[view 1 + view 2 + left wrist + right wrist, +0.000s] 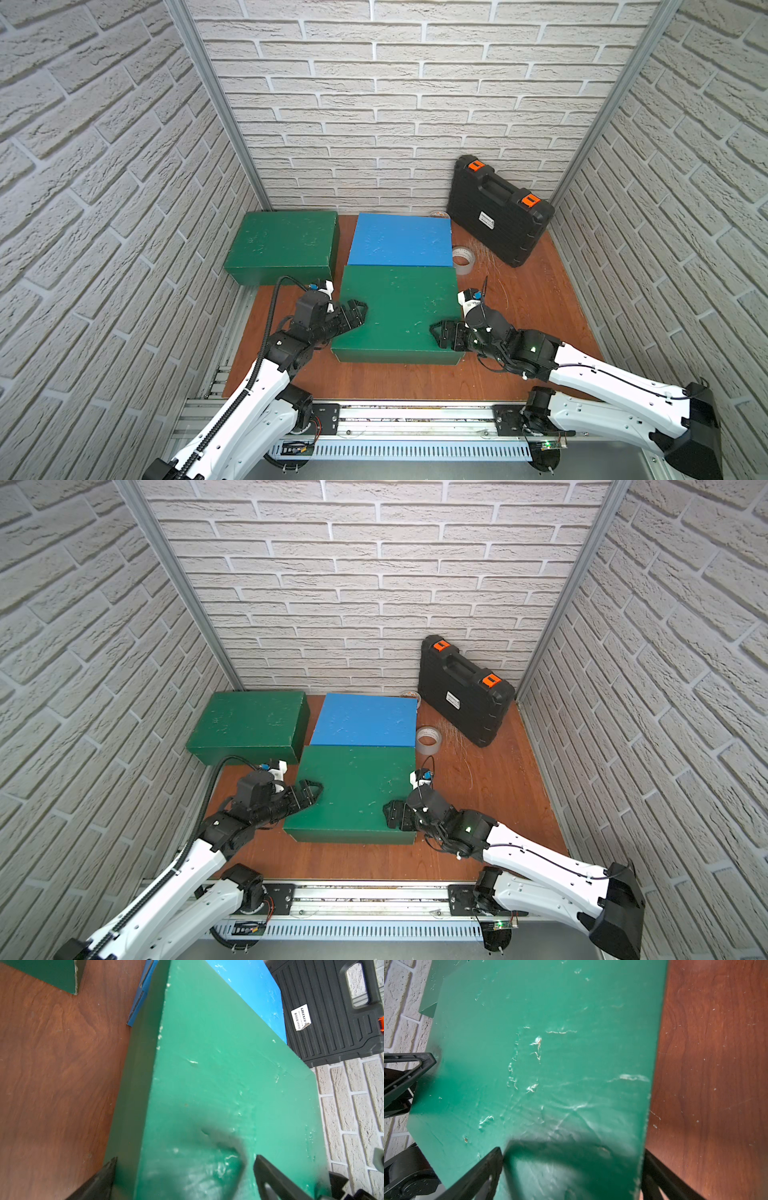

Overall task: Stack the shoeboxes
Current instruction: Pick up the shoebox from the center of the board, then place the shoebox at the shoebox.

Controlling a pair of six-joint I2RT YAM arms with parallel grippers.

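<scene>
Left gripper (185, 1158) jaws spread wide: one finger over the lid of the near green shoebox (399, 307), the other down beside its side wall, so the box's left edge sits between them. Can't tell if the pads press it. Right gripper (572, 1151) is the same on the box's right edge, one finger over the lid, one just off the edge above the table (532, 299).

The box's far edge meets the blue shoebox (401, 239). The far green shoebox (286, 243) lies at back left, with a strip of wood between it and the blue one.

Bare wood in front and to the right – tape roll (464, 259) and black tool case (498, 212) crowd the back right.

Only the left wrist view shows the side wall and lower finger – the top views hide them.
</scene>
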